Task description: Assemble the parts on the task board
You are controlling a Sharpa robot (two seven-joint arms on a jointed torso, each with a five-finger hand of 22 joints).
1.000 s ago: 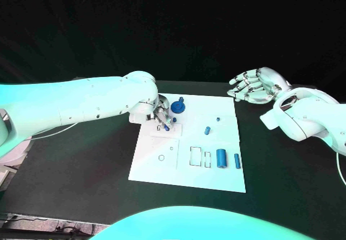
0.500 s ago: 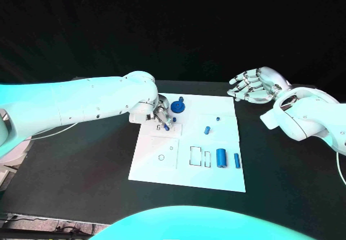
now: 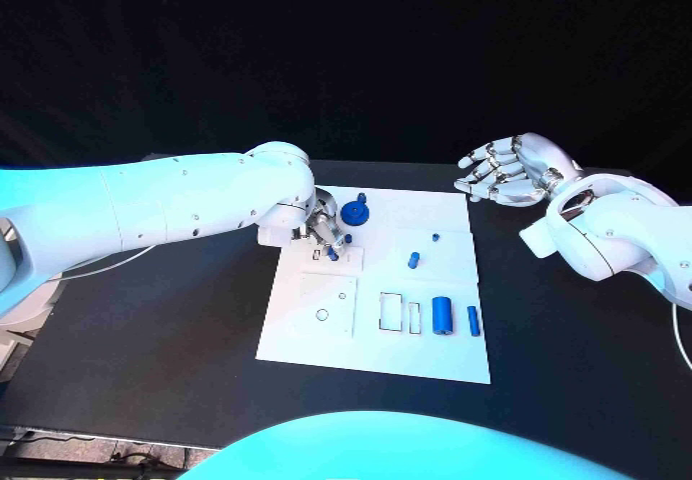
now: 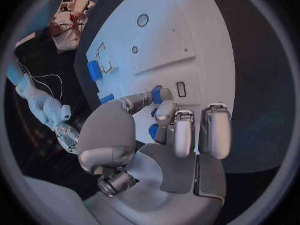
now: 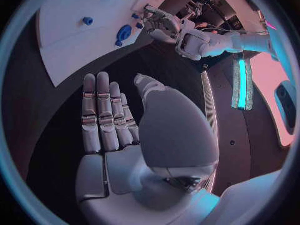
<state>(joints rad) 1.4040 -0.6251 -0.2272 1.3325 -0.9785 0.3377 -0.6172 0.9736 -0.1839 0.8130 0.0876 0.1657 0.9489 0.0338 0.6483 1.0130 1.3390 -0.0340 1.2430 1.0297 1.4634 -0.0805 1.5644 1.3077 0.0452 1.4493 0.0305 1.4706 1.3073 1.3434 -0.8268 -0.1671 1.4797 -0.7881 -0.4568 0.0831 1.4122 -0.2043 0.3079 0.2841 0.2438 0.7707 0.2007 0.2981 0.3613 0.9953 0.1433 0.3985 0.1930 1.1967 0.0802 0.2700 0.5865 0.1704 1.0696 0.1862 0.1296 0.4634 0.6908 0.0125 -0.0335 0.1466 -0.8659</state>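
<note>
The white task board [image 3: 378,330] lies in the middle of the black table. My left hand [image 3: 320,228] is over the board's far left corner and pinches a small blue part [image 3: 332,254] between thumb and fingers, low over the board; the left wrist view shows this blue part [image 4: 157,95] at the fingertips. A round blue part [image 3: 356,213] sits just beyond that hand. A small blue peg [image 3: 436,238], a short blue piece [image 3: 414,261], a blue cylinder [image 3: 443,316] and a thin blue bar [image 3: 473,320] lie on the board's right half. My right hand [image 3: 508,170] hovers past the board's far right corner, fingers together, holding nothing.
Outlined slots [image 3: 392,312] and a small ring mark [image 3: 322,315] show on the board's near half. In the right wrist view my right hand [image 5: 119,120] is over bare black table [image 5: 56,110], with the board [image 5: 69,40] and my left hand [image 5: 164,22] beyond it.
</note>
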